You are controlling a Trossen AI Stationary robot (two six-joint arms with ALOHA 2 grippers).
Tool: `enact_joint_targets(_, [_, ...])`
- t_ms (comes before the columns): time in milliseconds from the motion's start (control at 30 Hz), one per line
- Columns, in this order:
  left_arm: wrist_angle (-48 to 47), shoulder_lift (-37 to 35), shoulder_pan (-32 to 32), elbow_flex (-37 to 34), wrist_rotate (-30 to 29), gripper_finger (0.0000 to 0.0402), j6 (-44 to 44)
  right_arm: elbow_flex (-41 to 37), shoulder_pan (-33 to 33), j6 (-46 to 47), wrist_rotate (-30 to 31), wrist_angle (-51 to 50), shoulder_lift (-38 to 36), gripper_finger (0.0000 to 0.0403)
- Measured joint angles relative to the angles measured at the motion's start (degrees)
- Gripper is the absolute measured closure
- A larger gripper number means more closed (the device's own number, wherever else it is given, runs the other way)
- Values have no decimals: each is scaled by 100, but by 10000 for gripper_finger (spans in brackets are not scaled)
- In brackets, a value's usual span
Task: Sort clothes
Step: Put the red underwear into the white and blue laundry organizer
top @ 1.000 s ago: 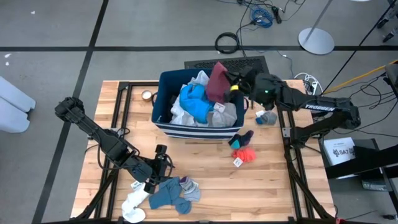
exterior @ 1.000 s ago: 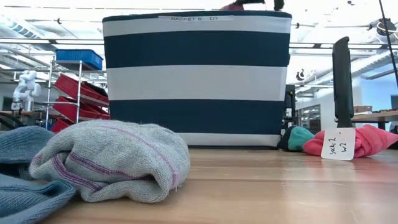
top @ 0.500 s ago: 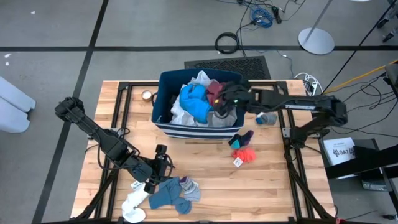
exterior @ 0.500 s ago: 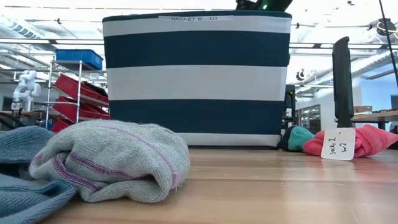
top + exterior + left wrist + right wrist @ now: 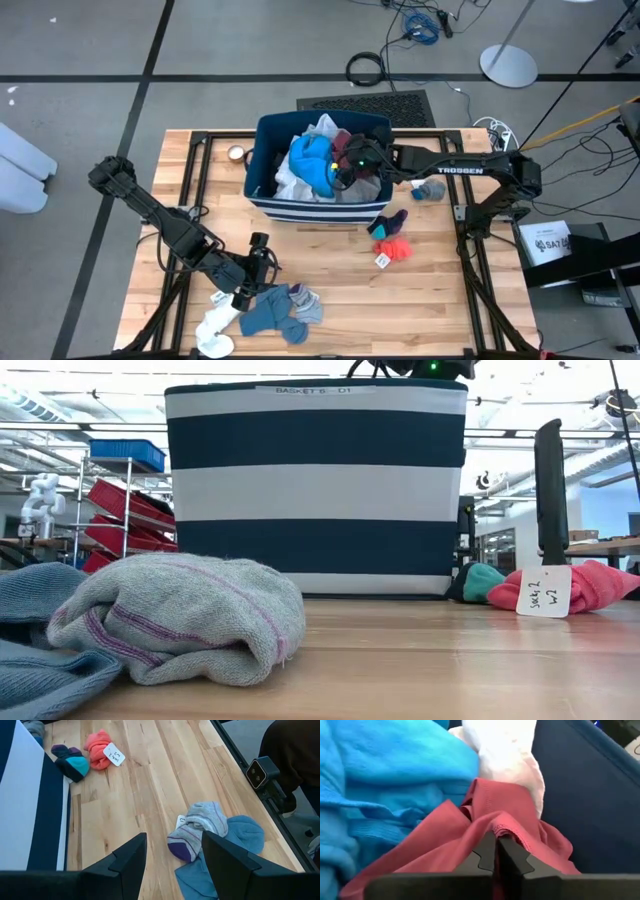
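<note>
Inside the striped bin (image 5: 262, 200), the right claw (image 5: 495, 851) is clenched, apparently pinching the maroon garment (image 5: 470, 827) beside the teal-blue one (image 5: 312, 162); the left claw (image 5: 172, 855) hangs released.

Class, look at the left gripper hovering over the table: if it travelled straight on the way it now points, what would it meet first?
Most likely the grey striped sock lying on the blue socks, straight ahead between the open fingers of the left gripper. Depth is unclear, so it might reach the bare table just short of it.
</note>
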Motion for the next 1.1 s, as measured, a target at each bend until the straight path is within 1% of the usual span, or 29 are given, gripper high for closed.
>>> enact_joint_targets(133, [-2,0,0,0,-2,201,2,-2,77,-229,-33,172,-7,380])
enact_joint_targets(333, [-1,0,0,0,-1,201,2,-8,114,-359,20,172,-44,336])
enact_joint_targets(567, [-3,0,0,0,-2,201,2,-8,116,-514,491,219,-370,291])
enact_joint_targets(667, [-10,0,0,0,-2,201,2,-8,116,-518,521,275,-601,275])
enact_joint_targets(900, [-11,0,0,0,-2,201,2,-8,249,-511,506,474,-1232,250])
enact_joint_targets(1100, [-3,0,0,0,-2,201,2,-6,476,-499,477,703,-1710,245])
